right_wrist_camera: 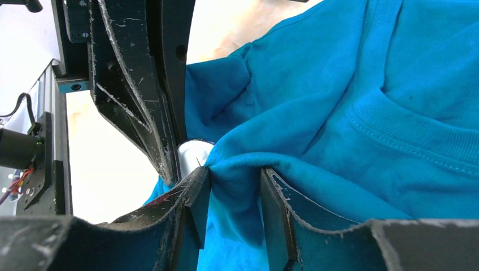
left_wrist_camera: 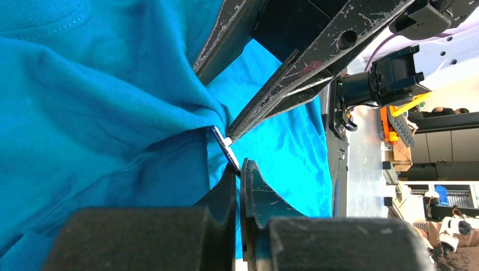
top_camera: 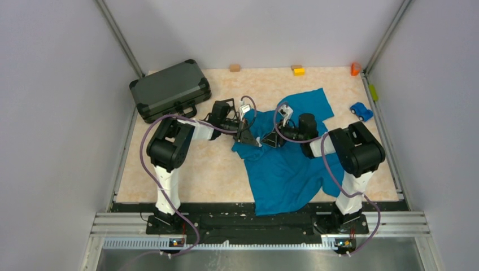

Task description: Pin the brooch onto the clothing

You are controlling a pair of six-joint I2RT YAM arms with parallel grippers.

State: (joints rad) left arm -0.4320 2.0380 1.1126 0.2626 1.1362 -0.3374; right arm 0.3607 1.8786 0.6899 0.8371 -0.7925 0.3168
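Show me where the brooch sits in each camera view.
Top: hidden where the left gripper and right gripper meet over the shirt.
Left wrist: brooch at centre, edge-on, at the left gripper tips.
Right wrist: probably the pale disc left of centre.
Shared landmark: the shirt fold pinched by the right gripper.

My left arm (top_camera: 169, 148) and right arm (top_camera: 356, 149) are both showing bulky matte black joint housings above slim white lower links. A lilac cable (top_camera: 140, 148) is trailing along each one. My left claw (top_camera: 247, 138) and right claw (top_camera: 272, 140) are wearing long black fingers (right_wrist_camera: 192, 197), scuffed and scratched pale grey along their edges.
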